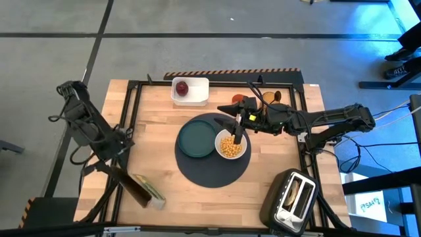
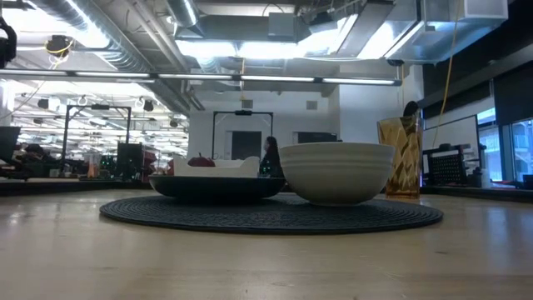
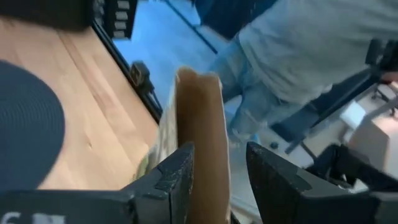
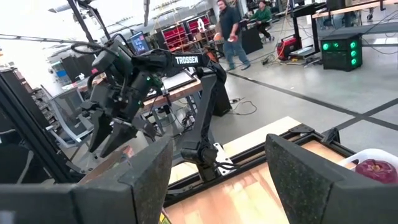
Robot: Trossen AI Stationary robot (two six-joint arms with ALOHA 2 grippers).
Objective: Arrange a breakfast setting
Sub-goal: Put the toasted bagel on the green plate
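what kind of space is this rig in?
Likely a robotics lab or workshop: exposed ceiling ducts, workbenches with gear behind the table, another robot arm, and a person walking the concrete floor.

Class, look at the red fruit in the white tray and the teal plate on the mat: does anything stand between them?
Nothing visible does. The red fruit lies in its white tray, and only bare table separates it from the teal plate. The right gripper hangs over the white bowl, off that line.

Legible text, right wrist view: "TROSSEN" in white capitals on the upper link of the left arm (image 4: 186,60) across the table. High view: dark handwriting on a white card (image 1: 372,207) at the floor edge, not readable.
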